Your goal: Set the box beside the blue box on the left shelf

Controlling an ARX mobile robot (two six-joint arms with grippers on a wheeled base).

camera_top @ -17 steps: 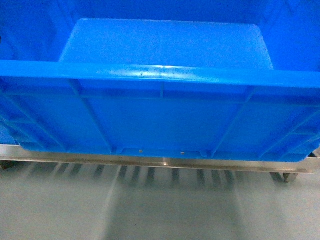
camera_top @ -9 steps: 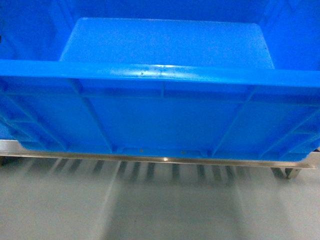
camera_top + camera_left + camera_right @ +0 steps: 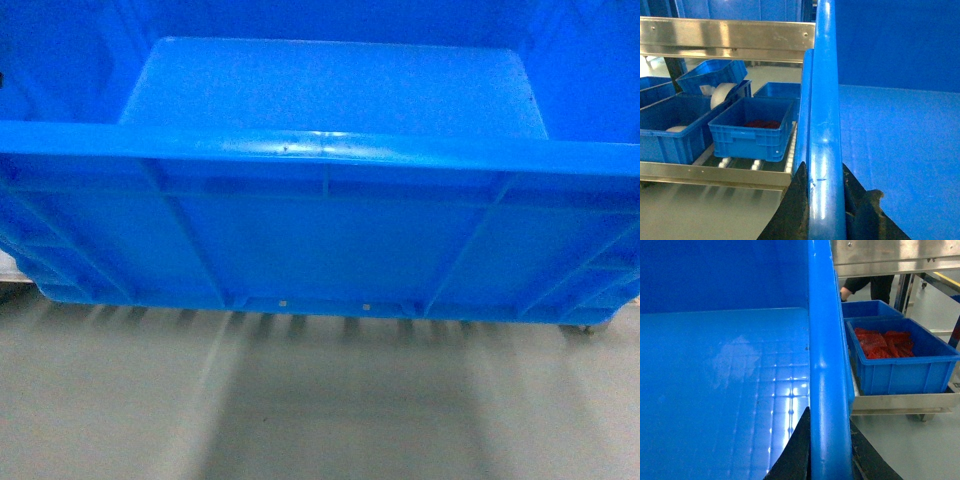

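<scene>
Left tool (image 3: 826, 187): clamped over the crate's left rim, one dark finger outside, one inside.
Right tool (image 3: 828, 440): likewise pinching the right rim.
Crate (image 3: 330, 240): carried between both arms, filling the head view, empty, above the grey floor (image 3: 320, 410).
Handling: judged stiff, bulky, fairly light while empty; the glossy rim looks slippery, so opposite mid-rim holds kept level suit it.
Left shelf (image 3: 725, 172): roller deck just left of the crate, holding a smaller blue tray (image 3: 752, 127).
Right rack (image 3: 900, 402): tray of red items (image 3: 887, 345).
Change: the steel rail seen under the crate a second ago is now almost hidden; only a foot shows at far right.
</scene>
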